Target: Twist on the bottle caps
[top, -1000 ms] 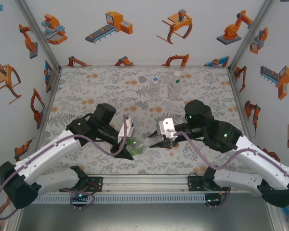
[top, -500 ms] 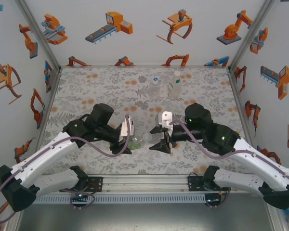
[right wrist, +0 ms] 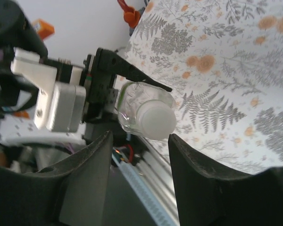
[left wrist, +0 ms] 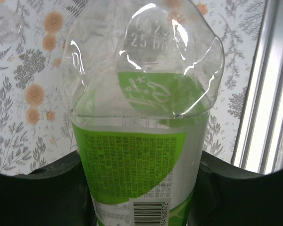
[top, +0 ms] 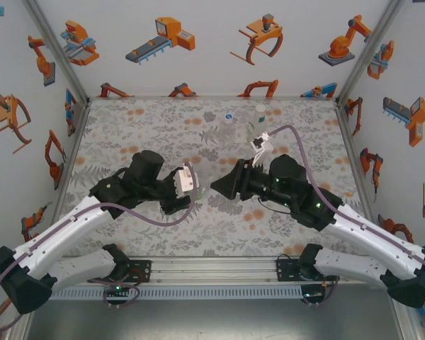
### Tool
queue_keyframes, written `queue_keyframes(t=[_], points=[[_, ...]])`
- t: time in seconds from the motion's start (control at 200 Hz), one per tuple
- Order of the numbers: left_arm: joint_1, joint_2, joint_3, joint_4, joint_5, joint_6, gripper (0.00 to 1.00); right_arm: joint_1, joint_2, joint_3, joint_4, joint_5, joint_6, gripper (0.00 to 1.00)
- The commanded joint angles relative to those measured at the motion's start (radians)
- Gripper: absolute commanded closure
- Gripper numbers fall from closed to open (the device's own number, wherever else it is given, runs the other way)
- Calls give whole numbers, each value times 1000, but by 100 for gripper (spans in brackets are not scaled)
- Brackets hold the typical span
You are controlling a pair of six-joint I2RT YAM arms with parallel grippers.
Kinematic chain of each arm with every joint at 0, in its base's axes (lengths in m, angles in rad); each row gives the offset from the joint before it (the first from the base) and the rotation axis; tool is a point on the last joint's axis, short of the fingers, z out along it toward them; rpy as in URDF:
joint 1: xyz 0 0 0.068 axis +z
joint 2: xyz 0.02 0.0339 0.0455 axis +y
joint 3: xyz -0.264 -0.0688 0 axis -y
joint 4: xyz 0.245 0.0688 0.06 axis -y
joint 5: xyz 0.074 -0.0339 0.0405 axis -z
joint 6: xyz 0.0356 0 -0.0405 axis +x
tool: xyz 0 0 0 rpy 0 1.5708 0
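Right gripper (right wrist: 140,136) backed off cap (right wrist: 154,120), part open, empty; left gripper (left wrist: 139,165) clamps bottle (left wrist: 134,150).

Top external: high above and behind the arm bases (top: 127,270), facing down and forward over the whole table (top: 127,127), out to its far edge and side walls. Left wrist: very close, looking past its own fingers (left wrist: 33,197) along the bottle (left wrist: 137,150). Right wrist: a bit farther back, facing that bottle's capped end. Both wrist views share the bottle; the top view covers the same spot, centre-table toward the near edge.
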Motion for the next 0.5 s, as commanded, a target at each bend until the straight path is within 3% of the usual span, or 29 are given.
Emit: queue_keyframes(t=[0.0,0.225,0.496], points=[[5,6,-11,13,-45,-20,100,1,10,-16,34,81,241,49],[5,12,-9,10,-44,-17,100,-14,66,-13,37,49,322,46],[0,10,-11,4,-35,-9,100,-41,89,-13,36,23,329,52]])
